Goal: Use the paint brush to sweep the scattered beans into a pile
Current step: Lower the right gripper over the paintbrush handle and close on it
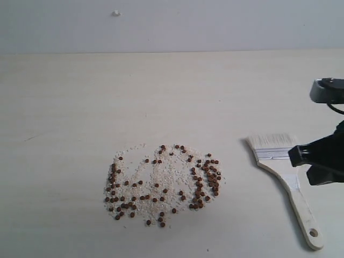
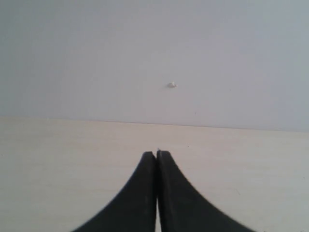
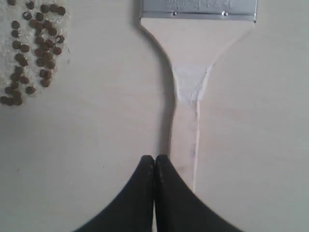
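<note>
My right gripper (image 3: 154, 157), closed and empty, hangs over the handle of the paint brush (image 3: 186, 125), apparently lining up a grab beside the scattered beans (image 1: 161, 185); left gripper (image 2: 156, 153) closed, idle.

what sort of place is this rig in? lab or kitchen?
Probably a lab test bench, not a kitchen: a pale wood-grain table, a plain blank wall behind it, and staged props, the beans and paint brush.
</note>
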Controlling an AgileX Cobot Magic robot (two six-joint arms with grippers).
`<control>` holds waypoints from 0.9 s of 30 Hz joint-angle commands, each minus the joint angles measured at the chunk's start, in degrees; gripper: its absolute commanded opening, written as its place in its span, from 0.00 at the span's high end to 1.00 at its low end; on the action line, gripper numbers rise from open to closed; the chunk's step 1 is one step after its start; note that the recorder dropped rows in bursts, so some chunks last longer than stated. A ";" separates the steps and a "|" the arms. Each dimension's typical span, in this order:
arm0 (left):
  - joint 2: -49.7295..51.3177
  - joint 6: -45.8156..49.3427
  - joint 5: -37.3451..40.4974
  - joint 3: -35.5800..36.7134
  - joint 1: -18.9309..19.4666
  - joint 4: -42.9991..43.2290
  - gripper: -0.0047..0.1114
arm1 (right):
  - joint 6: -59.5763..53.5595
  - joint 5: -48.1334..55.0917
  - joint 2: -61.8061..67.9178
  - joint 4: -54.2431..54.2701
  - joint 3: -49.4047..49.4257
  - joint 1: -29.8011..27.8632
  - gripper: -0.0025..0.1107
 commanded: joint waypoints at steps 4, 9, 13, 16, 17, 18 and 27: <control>-0.32 0.01 -0.16 0.00 -0.29 -0.21 0.96 | 13.93 -3.45 11.26 -16.69 -3.38 2.95 0.98; -0.32 0.01 -0.16 0.00 -0.29 -0.21 0.96 | 14.30 -5.02 16.62 -14.94 -3.75 2.95 0.85; -0.32 0.01 -0.16 0.00 -0.29 -0.21 0.96 | 10.82 -6.33 19.00 -12.49 -3.75 2.95 0.63; -0.32 0.01 -0.16 0.00 -0.29 -0.21 0.96 | 7.40 -8.80 19.67 -10.23 -3.75 2.95 0.43; -0.32 0.01 -0.16 0.00 -0.29 -0.21 0.96 | 6.20 -9.48 19.76 -9.17 -3.75 2.95 0.38; -0.32 0.01 -0.16 0.00 -0.29 -0.21 0.96 | 5.53 -10.01 19.81 -8.29 -3.75 2.95 0.35; -0.32 0.01 -0.16 0.00 -0.29 -0.21 0.96 | 4.89 -14.10 19.81 -7.96 -3.75 2.95 0.35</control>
